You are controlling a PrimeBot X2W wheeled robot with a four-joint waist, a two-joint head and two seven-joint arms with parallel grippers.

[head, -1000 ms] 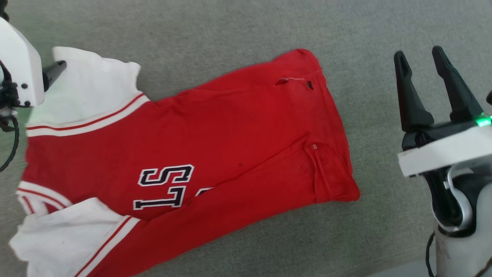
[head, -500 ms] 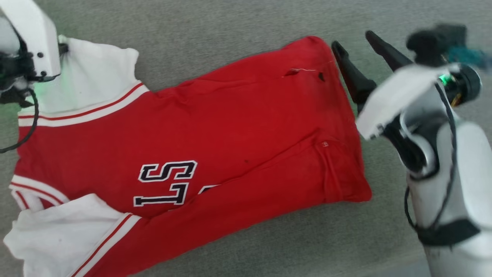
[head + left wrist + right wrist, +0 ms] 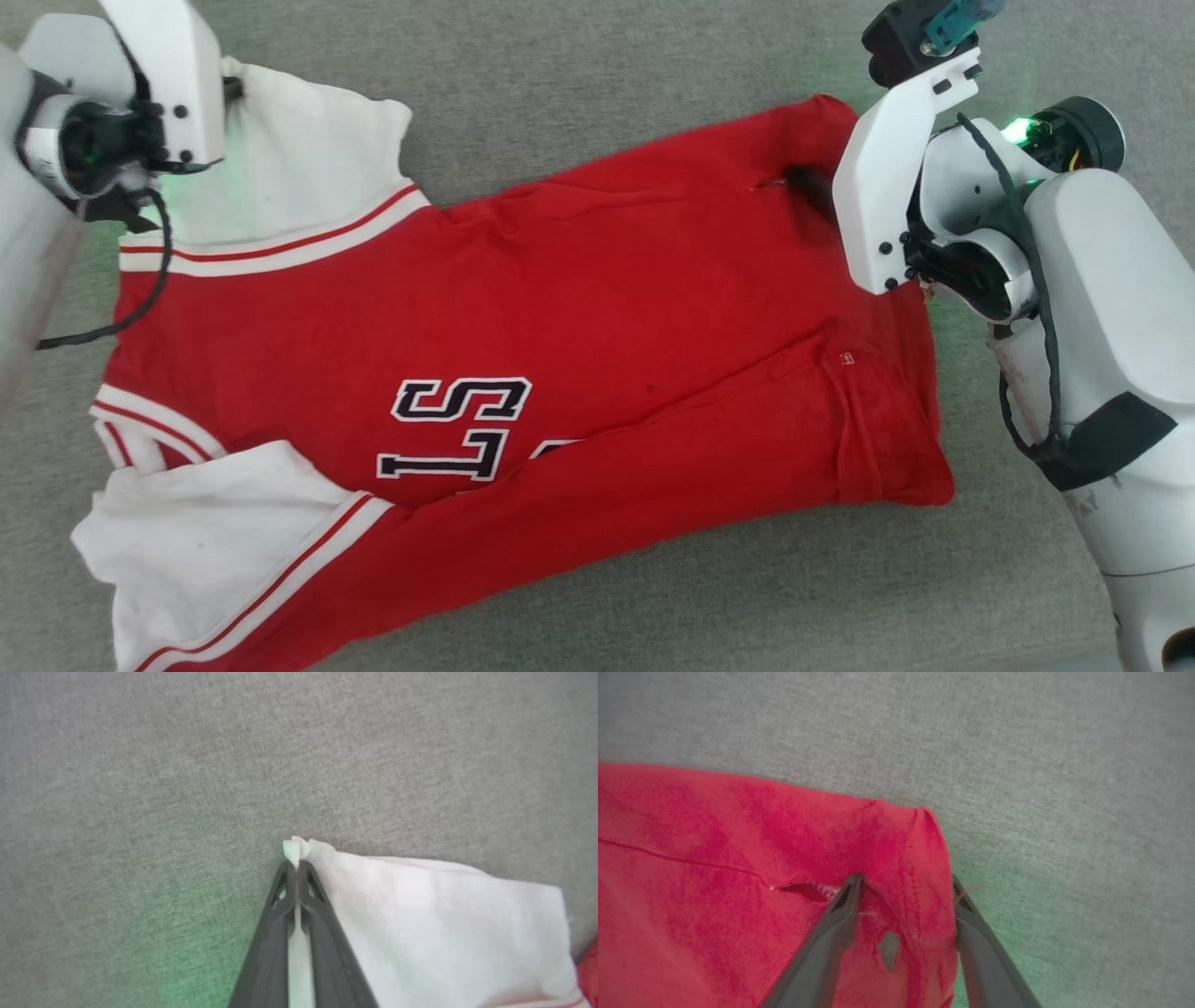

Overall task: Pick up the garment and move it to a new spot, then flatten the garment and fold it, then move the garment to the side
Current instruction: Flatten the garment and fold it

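Note:
The garment (image 3: pixel 560 317) lies spread on the grey surface, red with white sleeves, striped trim and dark letters. My left gripper (image 3: pixel 293 868) is shut on the tip of the far white sleeve (image 3: pixel 420 914); in the head view its white wrist (image 3: pixel 159 84) sits over that sleeve at the top left. My right gripper (image 3: pixel 906 881) is open, pointing down, with its two fingers straddling the garment's red far-right hem corner (image 3: pixel 920 858). One dark finger (image 3: pixel 808 187) shows beside the wrist housing in the head view.
Grey woven surface (image 3: pixel 597 84) surrounds the garment on all sides. A small tear (image 3: pixel 803 890) and a hole (image 3: pixel 889 949) mark the red fabric near the right fingers. My right forearm (image 3: pixel 1102 308) fills the right edge of the head view.
The left gripper has shut on the white sleeve tip. The right arm swung in from the right and turned down over the red hem corner. The head view has shifted slightly.

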